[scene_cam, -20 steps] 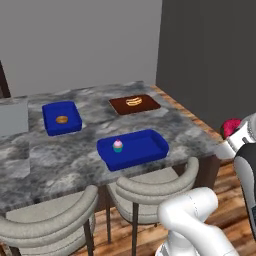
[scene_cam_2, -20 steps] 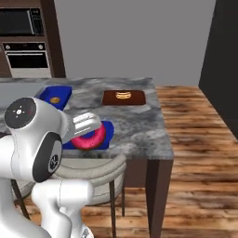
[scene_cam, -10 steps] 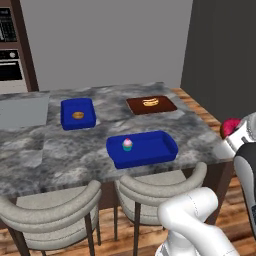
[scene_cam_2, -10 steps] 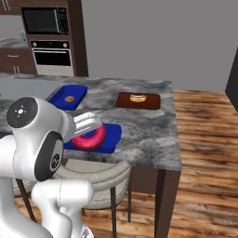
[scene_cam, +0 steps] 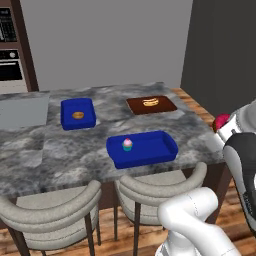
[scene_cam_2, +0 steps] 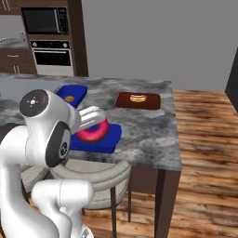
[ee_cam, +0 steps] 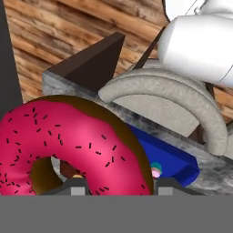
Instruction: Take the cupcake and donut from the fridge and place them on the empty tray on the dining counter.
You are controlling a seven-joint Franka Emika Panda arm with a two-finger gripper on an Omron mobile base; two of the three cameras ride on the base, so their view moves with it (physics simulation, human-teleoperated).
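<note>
My gripper (scene_cam_2: pixel 95 126) is shut on the donut (scene_cam_2: pixel 93 132), a pink-iced ring with dark sprinkles, and holds it in the air at the near edge of the dining counter (scene_cam_2: pixel 148 130). In the hand view the donut (ee_cam: pixel 68 141) looms large between the fingertips (ee_cam: pixel 77 184). The wide blue tray (scene_cam: pixel 150 152) lies on the marbled top near the front edge. The cupcake (scene_cam: pixel 127 144) stands upright in the tray's left half, and in the hand view the cupcake (ee_cam: pixel 156 170) peeks out past the donut. The donut (scene_cam: pixel 220 120) is right of the tray. The fridge is out of view.
A smaller blue tray (scene_cam: pixel 78 113) with a brown pastry and a flat brown tray (scene_cam: pixel 151 104) with a pastry lie farther back on the counter. Two grey curved chairs (scene_cam: pixel 50 210) (scene_cam: pixel 160 185) stand against its near side. Wood floor lies to the right. A wall oven (scene_cam_2: pixel 51 56) is at the back left.
The whole picture has shifted, so the base has moved: the counter and trays now sit further right in the left base view. The donut stays held in the gripper.
</note>
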